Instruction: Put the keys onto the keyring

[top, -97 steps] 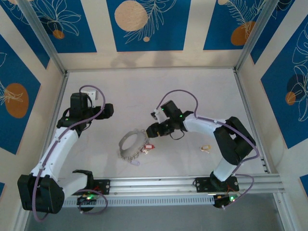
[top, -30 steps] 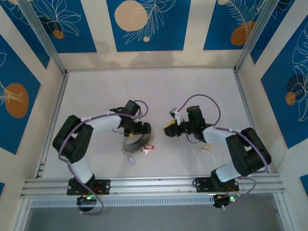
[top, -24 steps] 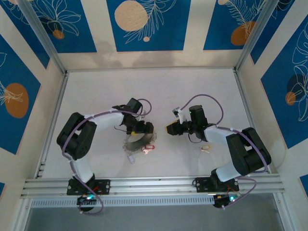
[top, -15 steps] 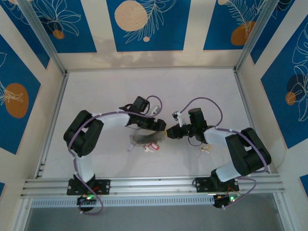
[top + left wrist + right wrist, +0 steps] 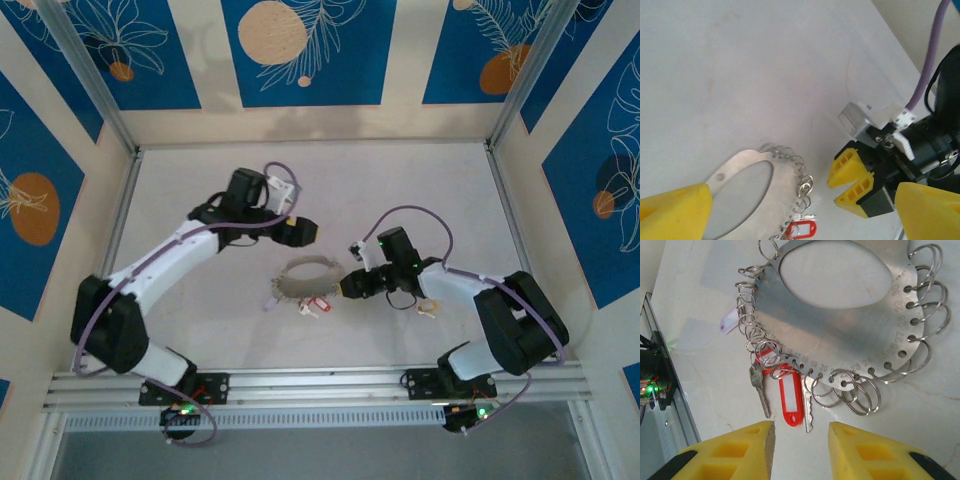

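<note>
Keyring (image 5: 310, 277) is lying flat mid-table, its small rings carrying two keys (image 5: 761, 392), a red tag (image 5: 791, 400) and a pale tag (image 5: 730, 321) — so part of the job is looking done. One loose key (image 5: 428, 308) is sitting on the table at four o'clock from it. Right gripper (image 5: 352, 287) is hovering at three o'clock, jaws part-open and gripping nothing — left gripper (image 5: 300, 232) is hanging at twelve, jaws wide, empty.

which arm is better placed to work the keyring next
Probably right: the right fingers sit low beside the keyring, aimed at the red tag; the left fingers hover open, farther off.
</note>
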`<state>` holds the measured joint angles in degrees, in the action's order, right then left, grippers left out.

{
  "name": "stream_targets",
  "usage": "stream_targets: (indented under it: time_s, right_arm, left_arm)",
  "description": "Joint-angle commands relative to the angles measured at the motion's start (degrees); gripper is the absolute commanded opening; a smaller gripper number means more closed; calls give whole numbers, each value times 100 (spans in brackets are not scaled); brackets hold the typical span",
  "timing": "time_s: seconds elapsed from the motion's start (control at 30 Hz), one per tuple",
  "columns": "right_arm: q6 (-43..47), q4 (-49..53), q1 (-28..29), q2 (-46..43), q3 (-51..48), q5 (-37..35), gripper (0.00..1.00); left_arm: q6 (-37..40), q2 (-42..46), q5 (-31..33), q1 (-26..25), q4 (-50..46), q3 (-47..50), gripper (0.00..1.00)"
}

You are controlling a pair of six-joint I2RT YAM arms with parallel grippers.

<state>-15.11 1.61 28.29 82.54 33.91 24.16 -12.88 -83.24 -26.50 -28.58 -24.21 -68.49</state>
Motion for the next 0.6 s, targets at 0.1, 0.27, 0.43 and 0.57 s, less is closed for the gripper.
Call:
stream_targets:
  time_s: [0.1,0.27,0.43,0.57]
  right_arm:
    - [413,800,599,491,668,-765,35]
    - [1580,469,1164,303,737,-1396,33]
    - [3256,-1288,1453,-657,-287,-1401,35]
    - [5073,-1677,1437,-1543,-889,-1141,34]
  left_arm:
    - [373,266,1441,457,-1182,-56,95]
    - [302,624,2139,481,-564,537,95]
    - [364,876,2484,502,-474,715,96]
    - [399,950,2585,511,-461,772,96]
